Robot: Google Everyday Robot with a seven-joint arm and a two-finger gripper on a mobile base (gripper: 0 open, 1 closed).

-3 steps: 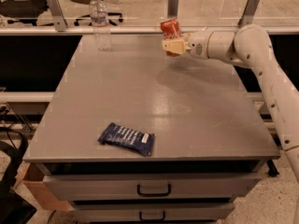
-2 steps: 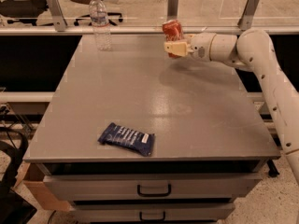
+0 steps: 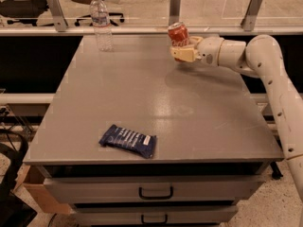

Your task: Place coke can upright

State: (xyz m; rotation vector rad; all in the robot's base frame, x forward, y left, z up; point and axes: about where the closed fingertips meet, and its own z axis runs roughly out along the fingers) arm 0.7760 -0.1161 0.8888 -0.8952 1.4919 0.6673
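Camera view: gripper (image 3: 182, 54) over table's (image 3: 142, 103) back clasps coke can (image 3: 178, 33), hiding base.

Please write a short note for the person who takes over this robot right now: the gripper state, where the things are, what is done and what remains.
Gripper: shut on the coke can, at the far side of the table, right of centre.
Coke can: held above the tabletop, top end up and leaning slightly; its shadow lies on the surface below it.
Other things: water bottle upright at the far left corner; blue snack packet flat near the front edge. Both are well away from the can.
Done: can grasped and lifted.
Left: lower it onto the table on its base, open the gripper, and pull back without knocking the can over.
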